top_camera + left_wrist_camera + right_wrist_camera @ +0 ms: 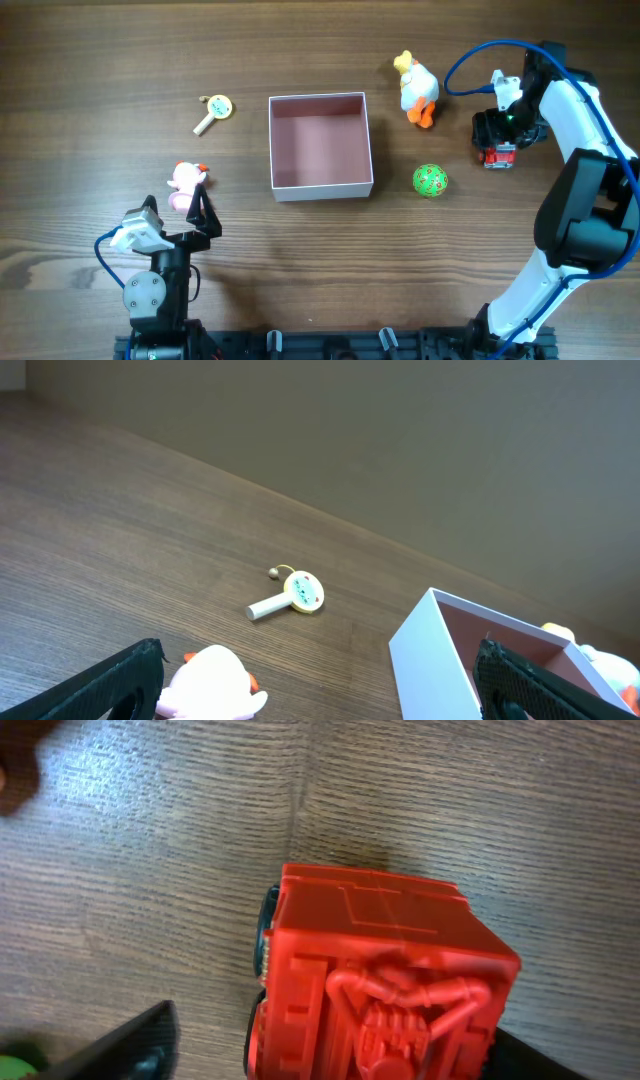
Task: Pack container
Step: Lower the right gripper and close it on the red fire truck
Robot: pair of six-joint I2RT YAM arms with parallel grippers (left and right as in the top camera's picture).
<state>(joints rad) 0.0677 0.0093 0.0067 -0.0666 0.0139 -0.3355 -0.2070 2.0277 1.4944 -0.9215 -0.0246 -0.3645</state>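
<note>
Container [320, 140] is sitting mid-frame overhead, square with no long axis, mouth facing up. Only the right wrist view is showing the red truck [380, 960] up close, with the right gripper [345, 1045] straddling it part-open, one finger clear. The left gripper [320, 695] is gaping wide, empty.

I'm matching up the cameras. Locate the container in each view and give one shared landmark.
Overhead: container at the table's centre.
Left wrist: container at lower right, a white corner toward the camera.
Right wrist: not in view.
Landmark: the round toy with a white handle, left of the container in the overhead and left wrist views.
</note>
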